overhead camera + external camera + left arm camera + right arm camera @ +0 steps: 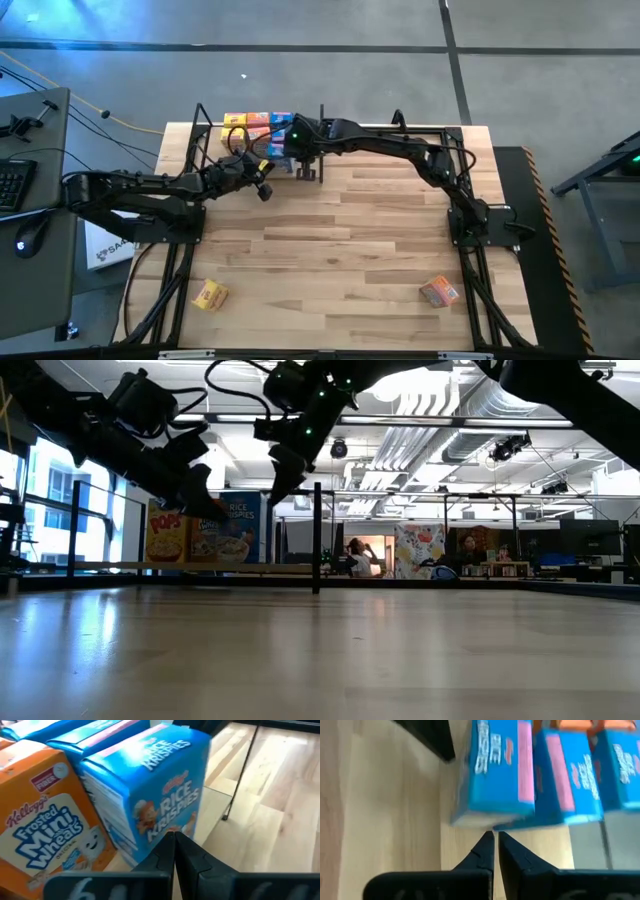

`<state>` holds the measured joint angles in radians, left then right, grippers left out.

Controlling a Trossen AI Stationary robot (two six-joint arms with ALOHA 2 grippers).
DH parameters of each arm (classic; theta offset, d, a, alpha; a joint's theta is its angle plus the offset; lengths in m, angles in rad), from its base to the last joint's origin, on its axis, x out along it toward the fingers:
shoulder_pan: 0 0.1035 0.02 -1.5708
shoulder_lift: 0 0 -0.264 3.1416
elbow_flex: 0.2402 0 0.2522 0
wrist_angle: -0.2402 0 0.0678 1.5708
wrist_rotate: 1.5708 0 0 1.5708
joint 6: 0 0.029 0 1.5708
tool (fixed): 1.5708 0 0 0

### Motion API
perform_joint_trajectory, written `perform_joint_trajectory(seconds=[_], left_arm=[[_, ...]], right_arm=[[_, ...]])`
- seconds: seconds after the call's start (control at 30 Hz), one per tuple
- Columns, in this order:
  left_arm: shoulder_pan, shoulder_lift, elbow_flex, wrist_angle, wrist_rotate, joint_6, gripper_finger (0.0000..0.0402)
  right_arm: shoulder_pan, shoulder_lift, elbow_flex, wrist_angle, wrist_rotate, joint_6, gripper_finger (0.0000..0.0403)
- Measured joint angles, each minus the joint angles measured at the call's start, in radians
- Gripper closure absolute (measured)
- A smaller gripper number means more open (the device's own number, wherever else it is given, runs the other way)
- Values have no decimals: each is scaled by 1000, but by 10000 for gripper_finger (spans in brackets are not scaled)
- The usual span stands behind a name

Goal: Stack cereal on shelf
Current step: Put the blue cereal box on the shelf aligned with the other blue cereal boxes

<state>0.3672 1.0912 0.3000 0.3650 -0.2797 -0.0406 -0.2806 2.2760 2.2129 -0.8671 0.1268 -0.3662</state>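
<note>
High view: both arms reach to the far-left corner of the table (340, 230), where the shelf (215, 135) carries a row of cereal boxes (256, 124). The left gripper (264, 186) and right gripper (306, 172) hover just beside the row's near edge, each empty. Two boxes lie loose near the front edge: a yellow box (210, 294) on the left and an orange box (439, 291) on the right, well apart from the shelf.

Low view: a yellow Pops box (166, 536) and blue Rice Krispies box (236, 525) stand upright on the shelf board (200, 568) behind a black post (317, 535). Both arms hang above it.

Left wrist view: the left gripper (174, 838) has its fingers pressed together, tips just at the face of a Rice Krispies box (160, 795); an orange Frosted Mini-Wheats box (47, 827) stands touching beside it.

Right wrist view: the right gripper (493, 839) is likewise closed and empty, tips near the bottom edge of a blue box (495, 770) at the row's end.

Judgement: with the fingers shut, these look like nudges to square the row. Push gently and low on the box so it slides rather than tips, then fetch the loose boxes.
</note>
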Motion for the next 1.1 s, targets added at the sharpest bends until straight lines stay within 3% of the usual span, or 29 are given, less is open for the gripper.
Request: perform_joint_trajectory(seconds=[0.13, 0.3, 0.4, 0.8, 0.93, 1.1], left_arm=[[0, 0, 0, 0, 3, 0, 401], [-17, -1, 0, -10, -137, 45, 401], [-13, 2, 0, -8, -148, 53, 401], [6, 72, 0, -5, -137, 45, 401], [9, 43, 0, -4, -152, 42, 401], [19, 8, 0, -6, -151, 44, 401]], right_arm=[[2, -11, 40, -92, 48, -3, 402], [3, -12, 65, -168, 22, 20, 402], [5, -12, 63, -187, 2, 29, 402], [64, -11, 30, -26, -136, 123, 402], [93, -10, 30, 37, -125, 163, 402], [107, 26, 30, 135, -25, 214, 402]])
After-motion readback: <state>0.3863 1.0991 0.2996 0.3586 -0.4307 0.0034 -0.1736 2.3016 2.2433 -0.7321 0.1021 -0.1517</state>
